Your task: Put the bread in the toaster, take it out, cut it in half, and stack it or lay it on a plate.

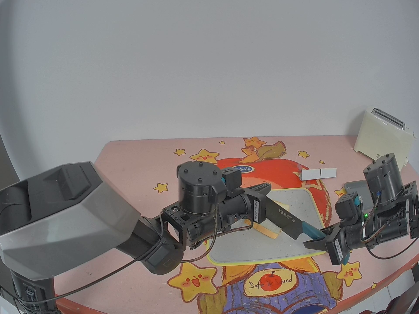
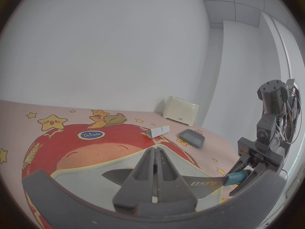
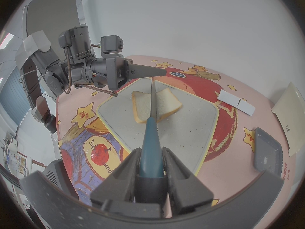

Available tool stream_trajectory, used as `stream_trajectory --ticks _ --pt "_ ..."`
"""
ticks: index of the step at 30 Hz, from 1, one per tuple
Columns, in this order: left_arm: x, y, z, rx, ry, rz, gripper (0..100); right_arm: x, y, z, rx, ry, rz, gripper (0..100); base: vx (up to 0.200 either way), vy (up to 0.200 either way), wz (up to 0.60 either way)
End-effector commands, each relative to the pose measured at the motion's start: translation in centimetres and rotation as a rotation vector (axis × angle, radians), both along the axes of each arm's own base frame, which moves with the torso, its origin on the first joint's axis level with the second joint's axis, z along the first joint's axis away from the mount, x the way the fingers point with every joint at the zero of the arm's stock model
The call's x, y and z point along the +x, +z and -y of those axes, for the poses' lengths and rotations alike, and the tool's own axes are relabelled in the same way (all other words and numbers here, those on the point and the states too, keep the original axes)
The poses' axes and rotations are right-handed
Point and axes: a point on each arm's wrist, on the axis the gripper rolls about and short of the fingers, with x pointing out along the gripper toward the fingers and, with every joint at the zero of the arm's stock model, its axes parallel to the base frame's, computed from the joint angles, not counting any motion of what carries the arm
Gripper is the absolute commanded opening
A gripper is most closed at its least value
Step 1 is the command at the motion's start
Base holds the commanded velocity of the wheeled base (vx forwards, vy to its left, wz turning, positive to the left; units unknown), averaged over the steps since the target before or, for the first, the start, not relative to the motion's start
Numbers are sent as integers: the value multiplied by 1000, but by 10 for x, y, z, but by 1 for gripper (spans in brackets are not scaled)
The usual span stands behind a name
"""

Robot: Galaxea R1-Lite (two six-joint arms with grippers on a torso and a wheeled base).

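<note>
Over the cutting board's (image 1: 244,247) left side hangs the left gripper (image 2: 155,151), fingers pressed together on nothing, while at its right edge the right gripper (image 3: 152,151) faces the bread (image 3: 168,100) lying mid-board and clamps the handle of the knife (image 3: 152,134), whose blade crosses the slice.

Left gripper (image 2: 155,153) is being held over the cutting board (image 2: 89,183), fingers pressed together. Knife (image 2: 200,185) is being gripped by its teal handle in right gripper (image 2: 233,180), blade crossing behind the left fingers. Beyond: cream toaster (image 2: 181,111), grey tray (image 2: 191,138).
</note>
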Motion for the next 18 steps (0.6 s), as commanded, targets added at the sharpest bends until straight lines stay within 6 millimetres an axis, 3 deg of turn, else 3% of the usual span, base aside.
stream_trajectory --ticks 1,18 --pt "-1 7 -1 -16 2 15 0 1 -2 -1 -4 1 -6 0 0 0 0" --pt "-2 -2 -3 3 4 -6 0 1 -1 -1 -2 -1 -2 0 0 0 0"
